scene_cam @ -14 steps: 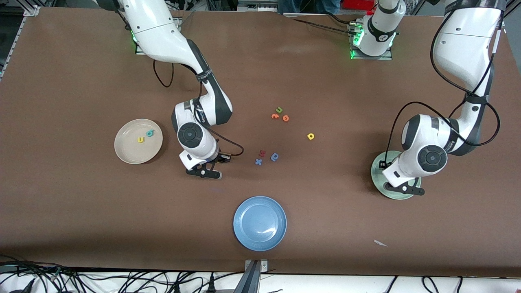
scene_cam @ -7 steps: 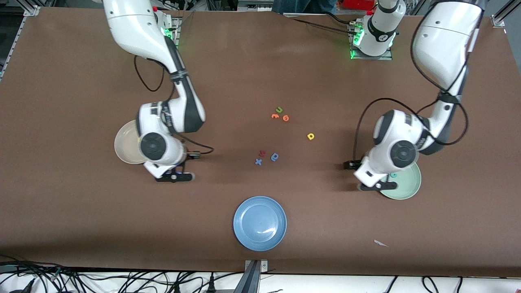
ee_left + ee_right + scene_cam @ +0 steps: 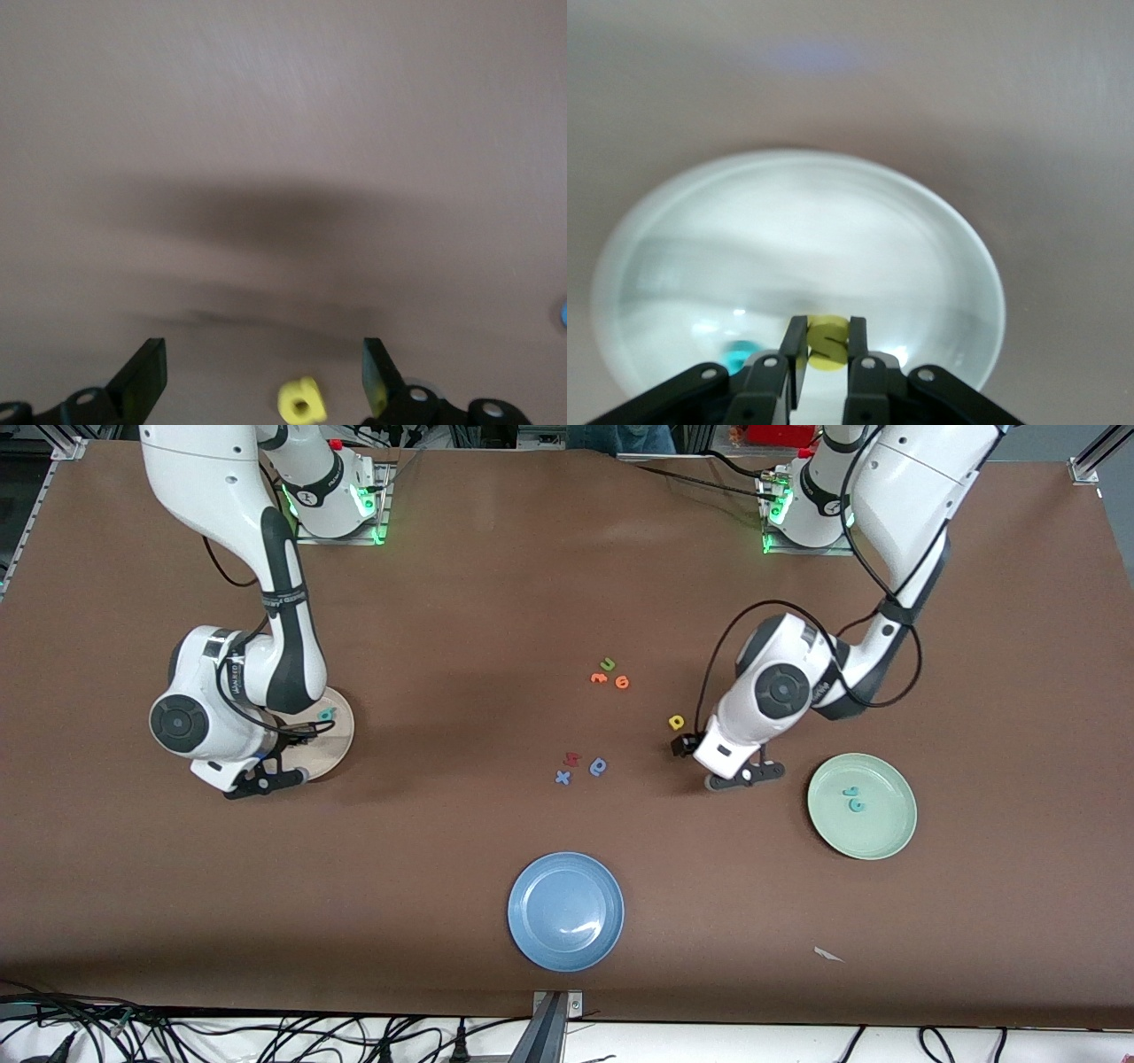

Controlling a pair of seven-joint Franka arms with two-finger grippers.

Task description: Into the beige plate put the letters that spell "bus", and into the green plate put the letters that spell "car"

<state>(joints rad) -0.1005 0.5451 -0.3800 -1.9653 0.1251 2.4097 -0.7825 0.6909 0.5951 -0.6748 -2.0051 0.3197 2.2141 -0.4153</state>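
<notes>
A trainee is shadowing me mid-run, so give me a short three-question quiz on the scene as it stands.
1. True or false: the right gripper holds a yellow "s" over the beige plate.
2. How many teal letters lie in the green plate?
3. Near the yellow "a", the left gripper has its jaws: A shut on it; B open; C shut, empty.
Key: 1 true; 2 two; 3 B.

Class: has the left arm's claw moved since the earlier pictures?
Yes. The left claw has left the green plate and now hangs open beside the yellow "a".
</notes>
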